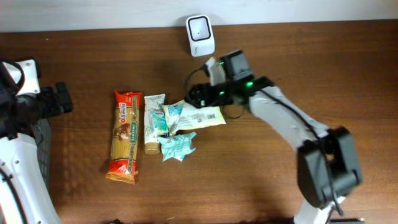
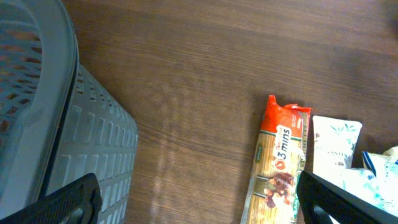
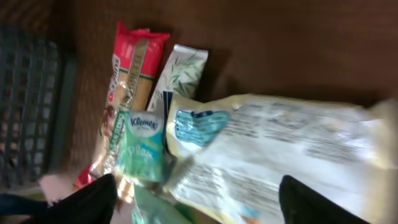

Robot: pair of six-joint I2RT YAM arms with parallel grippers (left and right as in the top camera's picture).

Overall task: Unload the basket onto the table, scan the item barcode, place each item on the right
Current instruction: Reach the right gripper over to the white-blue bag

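Note:
A cream printed pouch (image 1: pixel 202 115) lies flat at the right end of a cluster of items; in the right wrist view the pouch (image 3: pixel 280 143) fills much of the lower right of the frame. My right gripper (image 1: pixel 198 94) hovers over its far edge. The gripper (image 3: pixel 205 205) is open, its fingers wide apart on either side of the pouch, not gripping it. The white barcode scanner (image 1: pixel 200 28) stands at the table's back edge. My left gripper (image 1: pixel 62 99) waits at the far left, and this gripper (image 2: pixel 205 208) is open and empty above bare wood.
Left of the pouch lie a red pasta packet (image 1: pixel 126 137), a white tube pack (image 1: pixel 153 121) and teal Kleenex tissue packs (image 1: pixel 177 146). A grey basket (image 2: pixel 37 124) sits at the table's left edge, beside the left arm.

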